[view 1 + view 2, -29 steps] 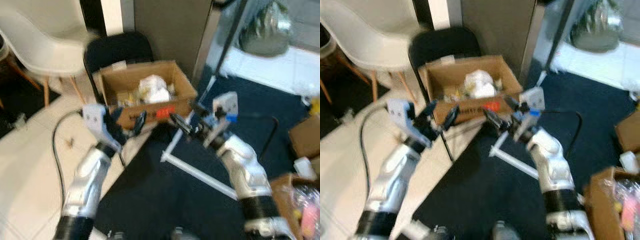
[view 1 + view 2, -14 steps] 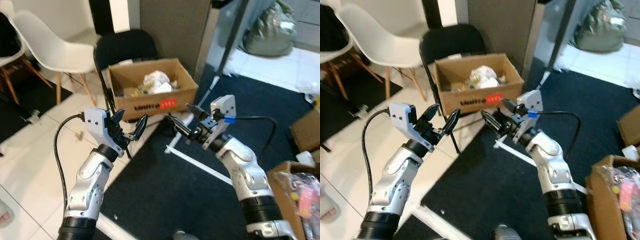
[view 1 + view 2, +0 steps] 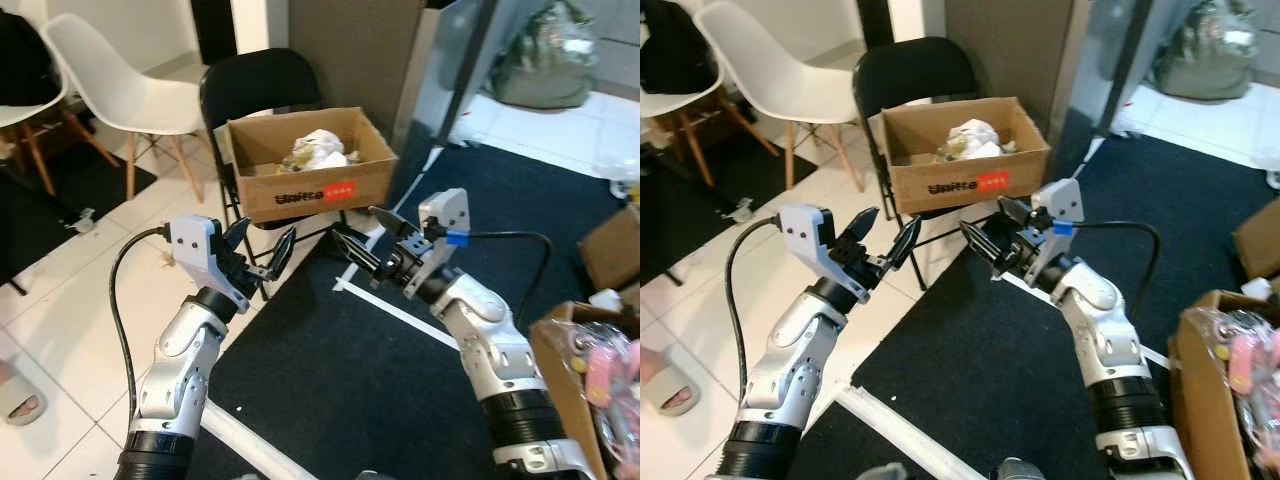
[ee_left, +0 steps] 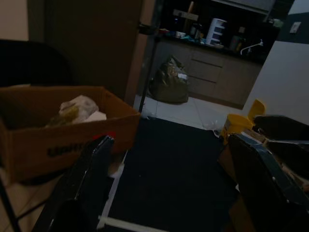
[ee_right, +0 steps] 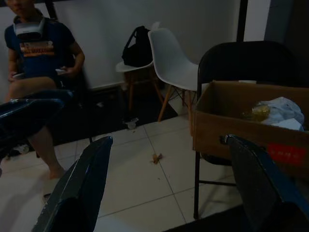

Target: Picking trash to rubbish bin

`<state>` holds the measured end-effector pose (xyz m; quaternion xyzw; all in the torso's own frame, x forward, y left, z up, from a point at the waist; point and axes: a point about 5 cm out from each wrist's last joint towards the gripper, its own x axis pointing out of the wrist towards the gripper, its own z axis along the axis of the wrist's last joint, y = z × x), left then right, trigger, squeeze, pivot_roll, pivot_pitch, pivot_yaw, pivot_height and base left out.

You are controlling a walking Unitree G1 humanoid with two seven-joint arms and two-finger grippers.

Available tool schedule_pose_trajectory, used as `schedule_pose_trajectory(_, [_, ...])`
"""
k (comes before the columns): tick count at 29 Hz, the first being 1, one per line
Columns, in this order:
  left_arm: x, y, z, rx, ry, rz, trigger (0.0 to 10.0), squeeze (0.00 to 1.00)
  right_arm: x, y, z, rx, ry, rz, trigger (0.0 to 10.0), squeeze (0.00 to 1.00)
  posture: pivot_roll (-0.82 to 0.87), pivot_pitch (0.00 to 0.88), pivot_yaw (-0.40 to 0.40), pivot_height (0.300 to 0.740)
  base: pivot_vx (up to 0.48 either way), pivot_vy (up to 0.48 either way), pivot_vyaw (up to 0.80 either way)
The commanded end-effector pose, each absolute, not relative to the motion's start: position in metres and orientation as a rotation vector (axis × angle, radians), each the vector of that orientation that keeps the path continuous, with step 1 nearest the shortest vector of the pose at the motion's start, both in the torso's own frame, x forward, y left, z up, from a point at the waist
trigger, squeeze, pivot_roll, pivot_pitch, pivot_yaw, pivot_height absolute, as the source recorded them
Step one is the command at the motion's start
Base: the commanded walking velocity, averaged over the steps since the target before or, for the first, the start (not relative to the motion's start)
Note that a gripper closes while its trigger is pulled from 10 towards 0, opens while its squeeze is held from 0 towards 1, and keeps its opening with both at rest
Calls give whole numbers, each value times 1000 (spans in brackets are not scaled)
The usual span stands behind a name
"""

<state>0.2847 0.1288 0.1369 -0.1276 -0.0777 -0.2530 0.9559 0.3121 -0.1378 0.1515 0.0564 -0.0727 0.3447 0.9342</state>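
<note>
My left gripper (image 3: 262, 250) and right gripper (image 3: 362, 238): jaws spread, empty, raised near brown cardboard trash-filled box (image 3: 310, 190) on black folding chair (image 3: 255, 85).

**Floor, chair and what they carry**

The floor (image 3: 70, 290) is white tile on the robot's left and a dark carpet (image 3: 360, 370) on its right. A black folding chair (image 3: 245, 85) stands on the tiles and carries an open cardboard box (image 3: 310, 180) with crumpled trash (image 3: 318, 150) inside. White strips (image 3: 400, 310) lie on the carpet. A white chair (image 3: 110, 90) stands on the tiles further left. A person's slippered foot rests on the tiles.
</note>
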Motion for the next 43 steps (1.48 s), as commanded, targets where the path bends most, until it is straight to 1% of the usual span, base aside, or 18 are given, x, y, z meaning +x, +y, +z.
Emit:
schedule_pose_trajectory(1, [283, 130, 135, -250, -149, -512, 10000, 0, 312, -133, 150, 111, -143, 721, 10000, 0, 33, 0, -17, 740, -307, 0, 0])
schedule_pose_trajectory(43, [284, 129, 134, -249, -148, -521, 10000, 0, 312, -132, 149, 102, -137, 728, 10000, 0, 30, 0, -17, 740, -309, 0, 0])
